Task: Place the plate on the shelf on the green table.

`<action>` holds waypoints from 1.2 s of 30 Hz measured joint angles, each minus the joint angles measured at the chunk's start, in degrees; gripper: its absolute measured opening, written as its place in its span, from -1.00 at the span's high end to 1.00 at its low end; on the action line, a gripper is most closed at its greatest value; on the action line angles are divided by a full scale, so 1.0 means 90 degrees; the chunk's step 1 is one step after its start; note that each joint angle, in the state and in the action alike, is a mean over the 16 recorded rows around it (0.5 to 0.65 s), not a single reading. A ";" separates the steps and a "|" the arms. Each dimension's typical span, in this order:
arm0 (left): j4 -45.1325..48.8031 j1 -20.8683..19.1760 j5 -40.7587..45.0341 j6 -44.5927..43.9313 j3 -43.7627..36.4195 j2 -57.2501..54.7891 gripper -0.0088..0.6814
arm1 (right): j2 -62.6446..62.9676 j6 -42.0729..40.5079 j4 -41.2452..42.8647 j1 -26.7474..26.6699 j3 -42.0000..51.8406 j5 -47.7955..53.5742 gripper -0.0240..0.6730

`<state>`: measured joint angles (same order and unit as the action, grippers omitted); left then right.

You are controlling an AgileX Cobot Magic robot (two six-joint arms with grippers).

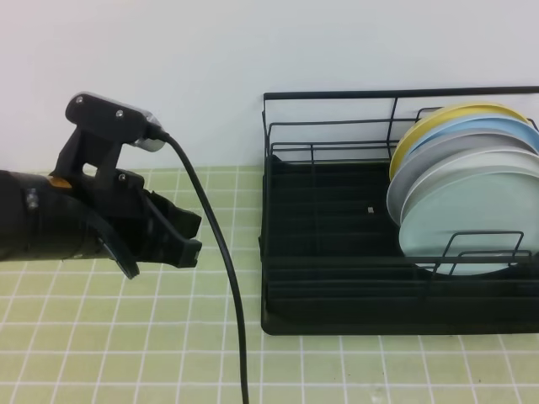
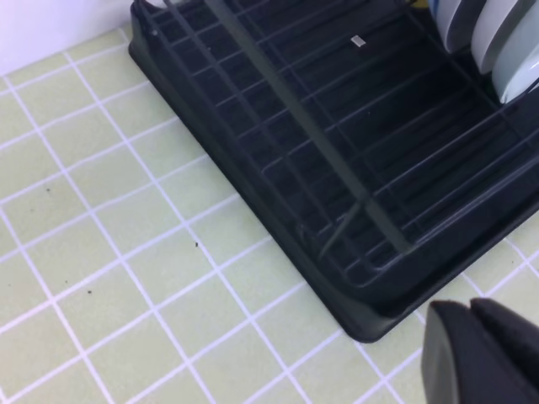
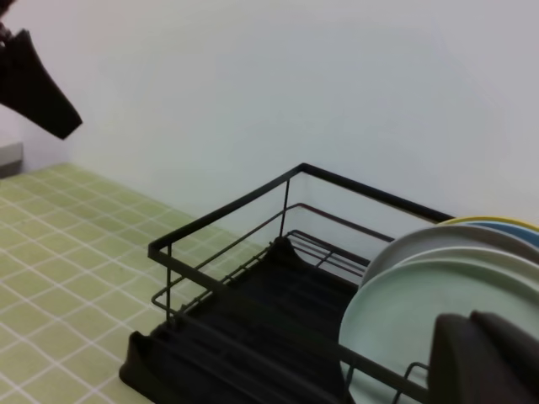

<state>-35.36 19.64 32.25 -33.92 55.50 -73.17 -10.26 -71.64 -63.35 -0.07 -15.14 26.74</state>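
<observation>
left tool (image 1: 173,231) hovers over the green tabletop (image 1: 126,337), clenched on nothing, well left of the shelf (image 1: 337,295). pale aqua plate (image 1: 472,223) stands frontmost in the dividers; right tool (image 3: 484,358) looks clenched, empty.

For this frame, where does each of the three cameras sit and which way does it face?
Exterior high: in front, above, facing the wall across the green table; left claw visible at left.
Left wrist: looks down at the shelf corner; dark claw tip bottom right.
Right wrist: low, facing the wall over the shelf and the pale aqua plate; claw tip bottom right.
Shared: all show the shelf.
</observation>
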 joint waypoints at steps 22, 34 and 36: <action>-0.0006 0.0000 0.0011 0.0042 0.0000 -0.0469 0.98 | 0.0169 0.0006 -0.0057 -0.0010 0.0053 0.0062 0.94; 0.1017 0.0127 -0.0020 0.0551 0.0000 -0.0629 0.98 | 0.0169 0.0006 -0.0071 -0.0010 0.0052 0.0073 0.94; 0.1464 0.0165 -0.0057 0.0916 -0.0001 -0.0544 0.98 | 0.0169 0.0006 -0.0073 -0.0010 0.0052 0.0075 0.94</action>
<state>-22.18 21.12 31.74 -25.68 55.49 -78.07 -8.74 -71.59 -64.01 -0.16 -14.67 27.42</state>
